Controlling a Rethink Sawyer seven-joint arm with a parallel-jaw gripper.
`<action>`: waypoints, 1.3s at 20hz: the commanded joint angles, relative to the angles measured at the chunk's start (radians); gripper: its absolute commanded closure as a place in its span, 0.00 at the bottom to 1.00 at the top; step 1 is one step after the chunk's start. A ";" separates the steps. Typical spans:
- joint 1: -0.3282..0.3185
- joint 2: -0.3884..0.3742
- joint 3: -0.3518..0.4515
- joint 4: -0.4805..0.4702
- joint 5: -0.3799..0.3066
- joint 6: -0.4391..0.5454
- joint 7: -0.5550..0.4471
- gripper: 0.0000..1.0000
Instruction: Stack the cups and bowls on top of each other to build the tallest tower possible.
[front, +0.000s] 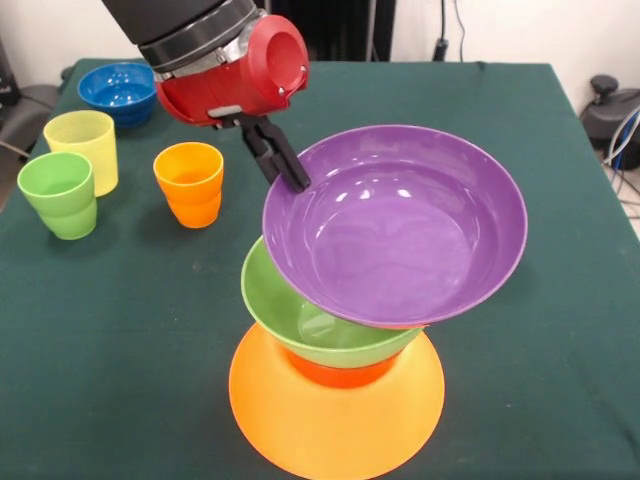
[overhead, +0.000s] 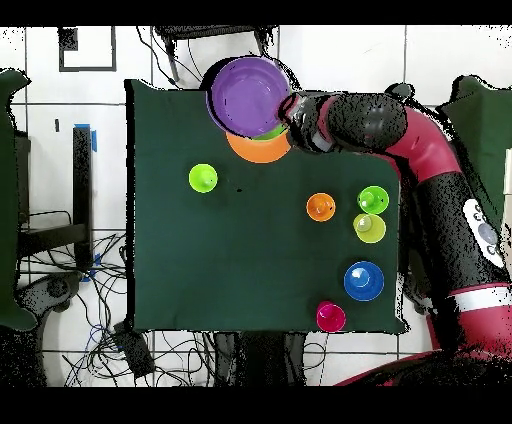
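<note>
The tower stands at the near table edge in the front view. A very large orange bowl (front: 335, 425) lies upside down as base, with a small red-orange bowl (front: 340, 376) and a green bowl (front: 310, 325) on it. A purple bowl (front: 400, 225) is held over the top, tilted and offset to the right. My gripper (front: 287, 165) is shut on its far left rim. The overhead view shows the gripper (overhead: 288, 108) beside the purple bowl (overhead: 248, 95). Orange (front: 190, 183), pale yellow (front: 82, 145) and green (front: 60, 195) cups and a blue bowl (front: 118, 92) stand far left.
The overhead view shows a lime green cup (overhead: 203, 178) alone mid-table and a pink cup (overhead: 330, 316) at the table edge near the blue bowl (overhead: 363, 281). The dark green table (front: 520, 400) ends just in front of the tower.
</note>
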 joint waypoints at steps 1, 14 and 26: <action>0.022 0.045 0.007 -0.061 -0.084 -0.019 -0.255 1.00; 0.027 0.060 0.007 -0.117 -0.093 0.032 -0.283 1.00; 0.033 0.051 0.005 -0.135 -0.106 0.045 -0.296 1.00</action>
